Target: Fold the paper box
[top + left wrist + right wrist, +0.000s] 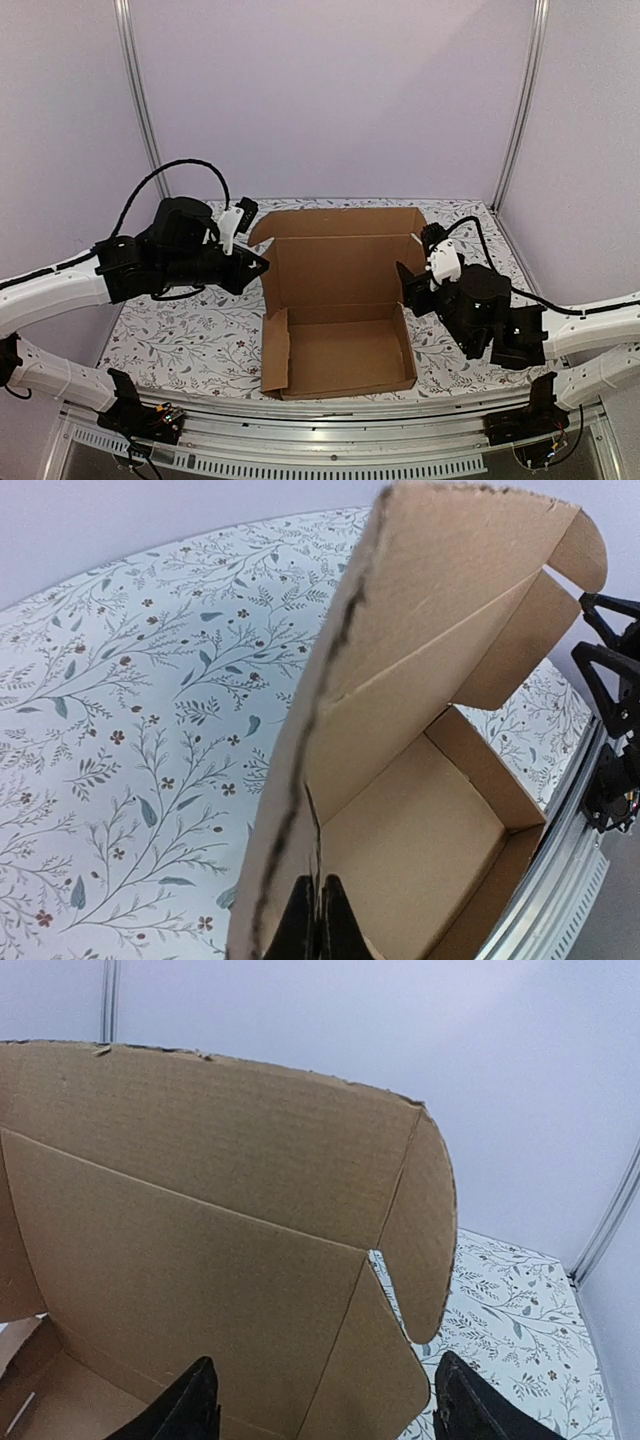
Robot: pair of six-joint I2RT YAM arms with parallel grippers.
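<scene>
We see the paper box [340,300], a plain brown corrugated cardboard mailer, sitting in the middle of the table [180,340], which is covered in a white cloth printed with grey leafy sprigs. The tray part lies nearest the arm bases with its low walls raised. The long lid panel stands up from the far wall, leaning a little, with a rounded ear flap [418,222] at its right end and another at its left.

The left gripper [258,262], black with a white wrist piece, reaches in from the left to the box's left edge, near where the lid meets the tray. In the left wrist view its fingers [305,925] are clenched tight together against the charred cut edge of the cardboard [420,830], right below a slit between two panels. We cannot tell whether any cardboard is nipped between them.

The right gripper [405,288] sits at the right edge of the raised lid. In the right wrist view its two dark fingers [195,1405] stand wide apart, released. Between them rises the inner face of the box [200,1210], with the lid's rounded flap curling forward on the right. Neither finger is clearly pressing on the cardboard there.

A silver metal rail [560,880] runs along the near table edge, and pale lilac walls with aluminium posts [140,100] enclose the scene.
</scene>
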